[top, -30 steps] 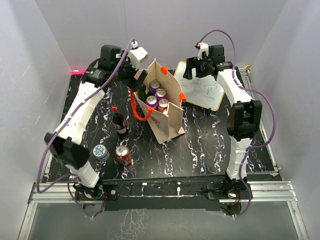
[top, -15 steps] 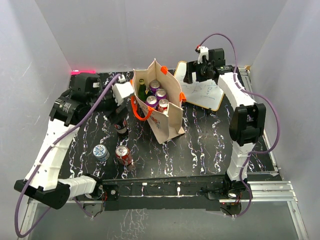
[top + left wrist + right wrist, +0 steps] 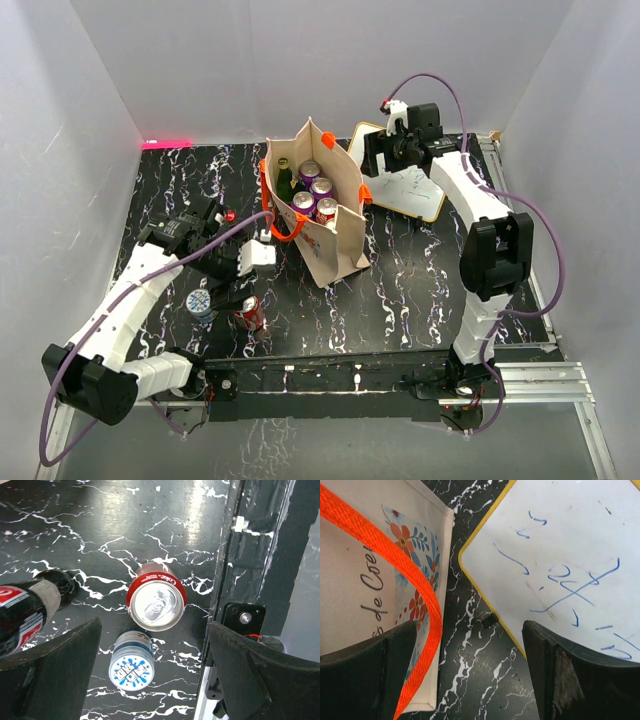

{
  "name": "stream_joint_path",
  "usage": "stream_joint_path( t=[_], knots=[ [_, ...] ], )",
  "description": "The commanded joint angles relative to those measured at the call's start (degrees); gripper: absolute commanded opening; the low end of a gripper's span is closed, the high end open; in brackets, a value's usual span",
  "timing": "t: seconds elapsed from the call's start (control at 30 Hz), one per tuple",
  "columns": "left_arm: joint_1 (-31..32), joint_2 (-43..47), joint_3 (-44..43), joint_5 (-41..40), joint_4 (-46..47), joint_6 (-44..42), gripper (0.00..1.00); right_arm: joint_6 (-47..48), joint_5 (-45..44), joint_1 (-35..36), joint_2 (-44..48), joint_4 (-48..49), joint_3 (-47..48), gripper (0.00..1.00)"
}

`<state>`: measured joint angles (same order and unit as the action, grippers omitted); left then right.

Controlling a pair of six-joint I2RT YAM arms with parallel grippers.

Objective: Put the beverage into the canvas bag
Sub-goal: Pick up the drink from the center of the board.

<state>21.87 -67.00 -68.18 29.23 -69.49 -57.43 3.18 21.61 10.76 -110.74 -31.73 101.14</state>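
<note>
the step in hand looked like the reach for another drink: the left gripper hung low over the front-left of the black marbled table, pointing down at the drinks left outside the canvas bag. in the left wrist view its jaws stood wide apart with nothing between them and touched nothing. the red cola can sat upright almost centred in the gap, the blue-lidded can just beside it and nearer the camera, and the cola bottle off by the left finger. the bag stood upright and open at mid-table, well apart from these three, with several cans and a green bottle already inside. judging from this, the task was partly done, with three drinks yet to go in. the next move probably called for dropping straight onto the red can and closing on its body without nudging the blue-lidded can, which stood close enough to be clipped by a finger. after that would come a lift high enough to clear the bag's rim. the right gripper was also spread wide and empty. it hovered over the strip of table between the bag's printed side and the whiteboard, with an orange strap below its left finger and no contact that i could make out.
</note>
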Motion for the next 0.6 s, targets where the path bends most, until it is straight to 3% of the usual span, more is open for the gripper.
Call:
stream_joint_path(
  t=[0.0,0.4,0.57],
  knots=[
    [0.3,2.1,4.1,3.2,-3.5,-8.7,0.89,0.5,-1.7,-0.1,5.7,3.2,-2.1,0.9],
    [0.3,-1.0,12.0,-1.5,12.4,-4.2,0.93,0.5,-2.4,0.1,9.2,3.2,-5.7,0.9],
    [0.4,-3.5,12.9,0.2,12.2,-6.0,0.92,0.9,-3.1,0.1,10.2,3.4,-7.1,0.9]
  ],
)
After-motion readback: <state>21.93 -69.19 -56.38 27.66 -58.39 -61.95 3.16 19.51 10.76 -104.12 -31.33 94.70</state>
